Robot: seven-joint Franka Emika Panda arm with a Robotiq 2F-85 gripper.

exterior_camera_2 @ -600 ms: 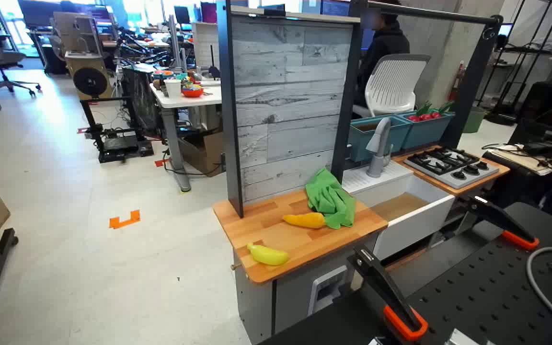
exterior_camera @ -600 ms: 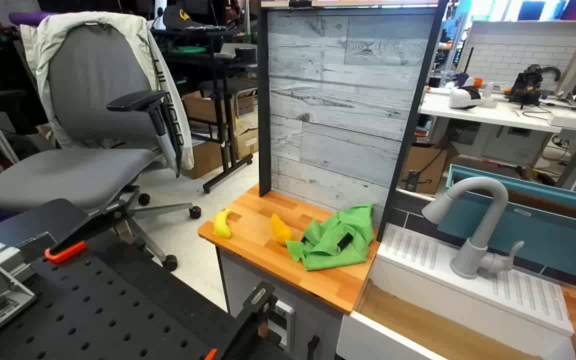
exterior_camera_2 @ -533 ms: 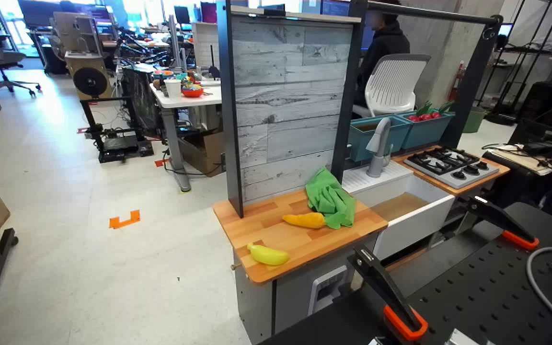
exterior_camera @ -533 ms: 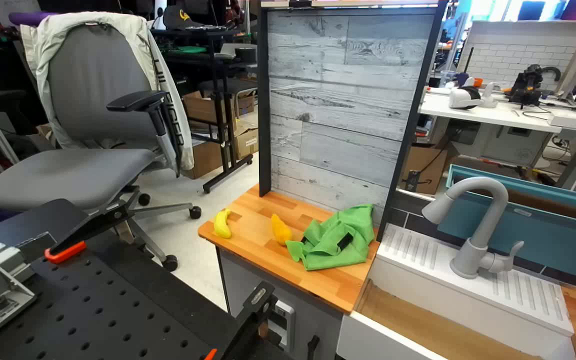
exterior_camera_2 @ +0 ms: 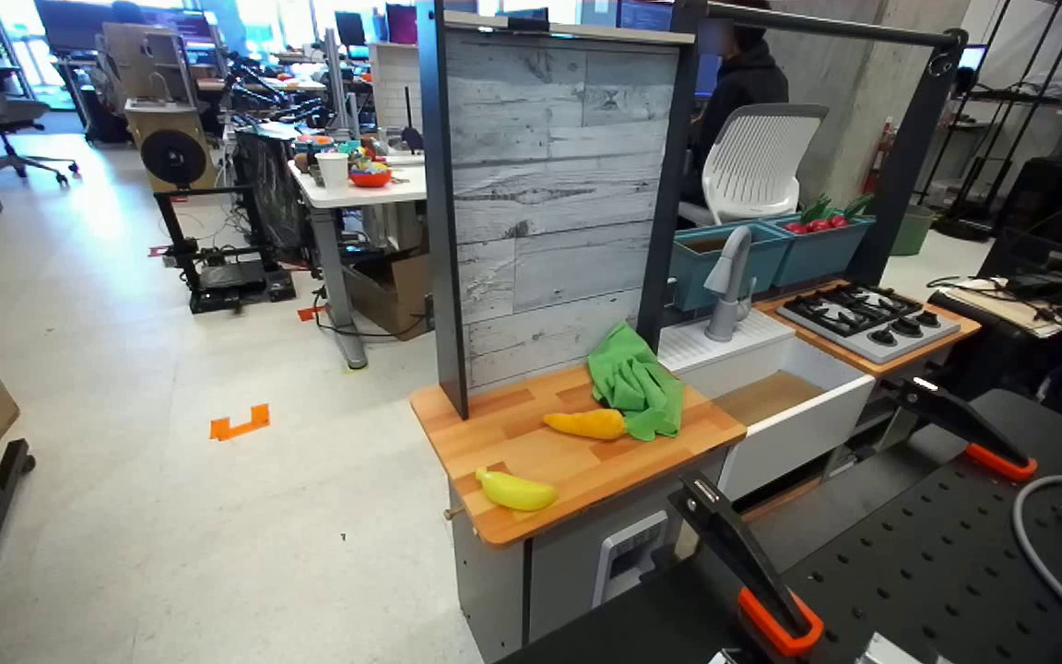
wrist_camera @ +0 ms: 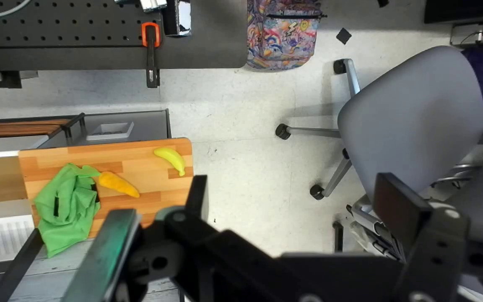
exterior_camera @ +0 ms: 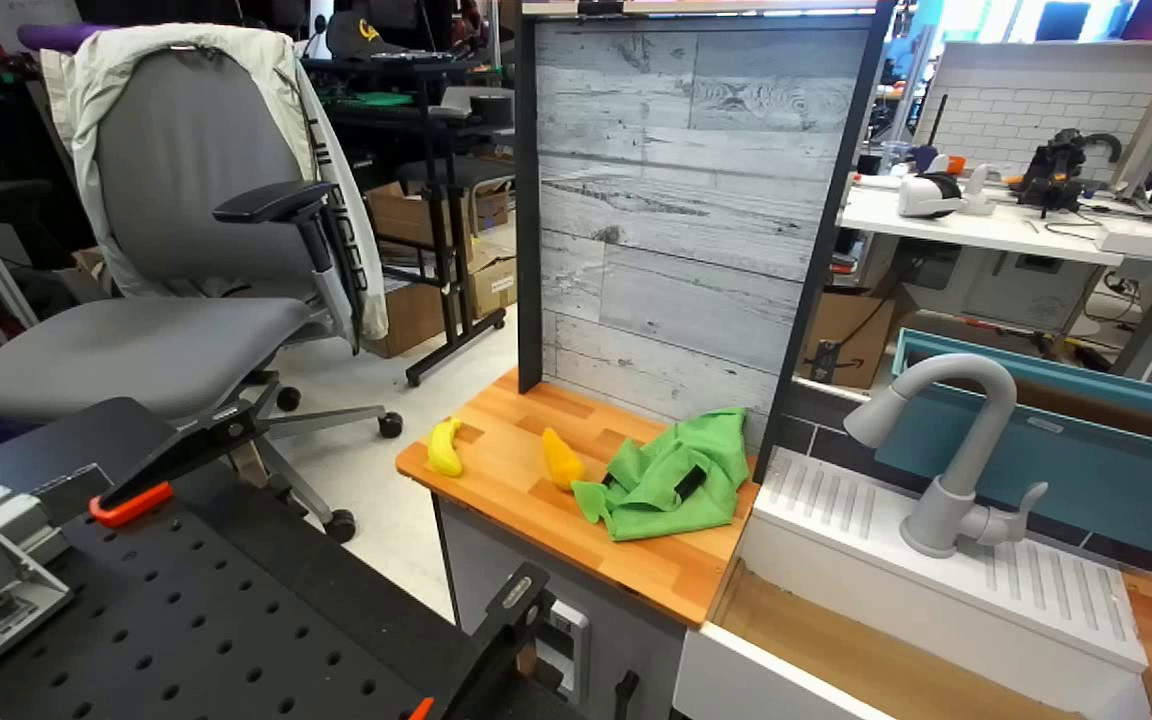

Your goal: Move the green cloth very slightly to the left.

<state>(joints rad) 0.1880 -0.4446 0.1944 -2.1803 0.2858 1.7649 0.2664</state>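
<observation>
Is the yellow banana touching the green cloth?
No, in the wrist view the banana lies apart from the green cloth, with bare wooden countertop between them.

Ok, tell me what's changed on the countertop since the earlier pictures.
Nothing visibly: in both exterior views the green cloth, the orange carrot-shaped item and the yellow banana lie on the wooden countertop as before, none taken hold of. The wrist view has no earlier picture.
</observation>
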